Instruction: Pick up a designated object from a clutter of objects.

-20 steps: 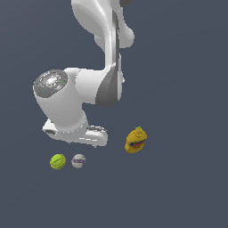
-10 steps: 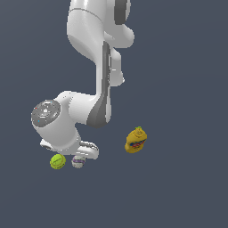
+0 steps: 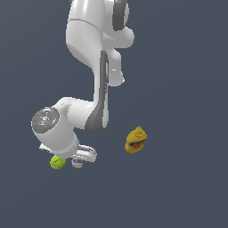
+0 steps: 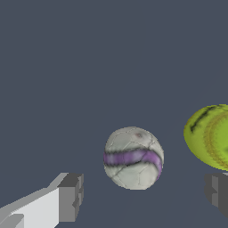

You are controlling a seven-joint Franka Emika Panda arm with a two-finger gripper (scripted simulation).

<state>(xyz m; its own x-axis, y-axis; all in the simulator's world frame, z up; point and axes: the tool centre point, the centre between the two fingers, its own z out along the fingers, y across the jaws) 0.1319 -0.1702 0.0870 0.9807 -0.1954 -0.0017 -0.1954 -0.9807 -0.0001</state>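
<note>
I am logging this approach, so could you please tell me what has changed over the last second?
The arm has come down, bringing the gripper low over the grey-white ball, which now lies between the open fingers with a gap on each side. Nothing has been grasped yet. The yellow-green ball, the grey-white ball and the mustard bottle have stayed where they were.

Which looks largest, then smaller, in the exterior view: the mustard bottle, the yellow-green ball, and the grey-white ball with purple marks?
1. mustard bottle
2. yellow-green ball
3. grey-white ball, unsure: the arm hides parts of both balls, so they may be alike.
</note>
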